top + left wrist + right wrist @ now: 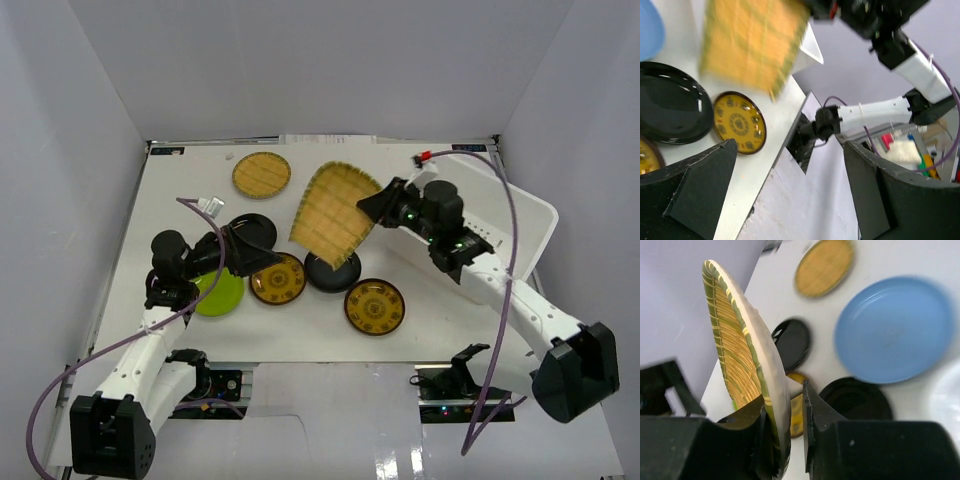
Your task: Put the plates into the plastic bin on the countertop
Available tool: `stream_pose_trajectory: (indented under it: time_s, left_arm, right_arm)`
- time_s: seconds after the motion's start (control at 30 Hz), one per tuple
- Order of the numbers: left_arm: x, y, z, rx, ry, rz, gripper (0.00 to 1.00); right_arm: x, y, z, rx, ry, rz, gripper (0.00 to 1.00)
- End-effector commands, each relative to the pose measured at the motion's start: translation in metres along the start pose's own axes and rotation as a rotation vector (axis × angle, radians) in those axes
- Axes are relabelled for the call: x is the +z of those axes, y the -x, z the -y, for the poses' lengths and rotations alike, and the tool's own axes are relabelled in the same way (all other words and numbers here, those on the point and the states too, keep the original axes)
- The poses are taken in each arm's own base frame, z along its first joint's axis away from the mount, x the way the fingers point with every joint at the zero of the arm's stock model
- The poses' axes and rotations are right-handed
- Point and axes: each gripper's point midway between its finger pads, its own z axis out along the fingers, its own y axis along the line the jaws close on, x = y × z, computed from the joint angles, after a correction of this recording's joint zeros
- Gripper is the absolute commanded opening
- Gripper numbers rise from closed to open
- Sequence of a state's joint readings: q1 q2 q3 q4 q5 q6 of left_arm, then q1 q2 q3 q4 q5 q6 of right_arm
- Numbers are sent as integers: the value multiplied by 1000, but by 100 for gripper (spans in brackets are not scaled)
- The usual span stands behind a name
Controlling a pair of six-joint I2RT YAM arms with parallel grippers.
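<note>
My right gripper [375, 205] is shut on the rim of a tan woven plate [330, 210] and holds it tilted in the air, left of the white plastic bin [520, 215]. In the right wrist view the plate [735, 340] stands on edge between the fingers [785, 440]. Below it lie the light blue plate [895, 327], a second tan plate [824, 267] and two black plates [792, 342] [855, 400]. My left gripper [240, 245] is open and empty over a black plate [255, 232]. The lime green plate [218, 292] and two amber plates [278, 278] [375, 306] lie on the countertop [180, 200].
The right arm lies across the bin's near rim. White walls enclose the countertop on three sides. The left wrist view shows the countertop's front edge [775, 145] and the right arm's base beyond it.
</note>
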State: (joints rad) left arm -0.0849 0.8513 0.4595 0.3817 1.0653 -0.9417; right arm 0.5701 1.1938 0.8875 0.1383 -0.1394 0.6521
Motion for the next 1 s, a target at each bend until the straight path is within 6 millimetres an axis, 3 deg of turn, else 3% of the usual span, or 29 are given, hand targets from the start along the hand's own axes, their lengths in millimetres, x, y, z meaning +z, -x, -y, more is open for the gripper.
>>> stream_pose_trajectory:
  time_s: [0.0, 0.03, 0.07, 0.13, 0.23, 0.27, 0.4, 0.57, 0.77, 0.87, 0.97]
  left_arm:
    - [7, -19, 12, 114, -42, -86, 98]
    - [8, -26, 10, 95, -40, -106, 98]
    - [8, -30, 11, 91, -47, -118, 98]
    - [9, -34, 19, 115, -73, -138, 98]
    - [9, -41, 21, 116, -69, -164, 98]
    - [9, -42, 22, 118, -66, -167, 98]
    - [11, -45, 21, 133, -41, -172, 98]
    - [12, -42, 12, 139, 24, -160, 98]
    - [12, -39, 1, 134, 92, -146, 98]
    - [13, -36, -4, 133, 123, -133, 98]
    - [14, -28, -9, 138, 164, -111, 98]
  right_arm:
    - [-49, 109, 27, 3, -130, 344, 8]
    - [-67, 131, 37, 6, -195, 431, 8]
    - [-78, 140, 49, 14, -249, 469, 8]
    - [-113, 163, 92, 49, -435, 587, 8]
    - [-152, 166, 142, 139, -605, 708, 8]
    - [-164, 157, 165, 189, -667, 733, 8]
    - [-203, 149, 200, 239, -810, 841, 8]
    - [-205, 124, 227, 262, -903, 783, 8]
    - [-173, 72, 271, 336, -961, 590, 8]
    - [-159, 58, 282, 347, -966, 503, 9]
    - [-151, 49, 290, 352, -972, 451, 18]
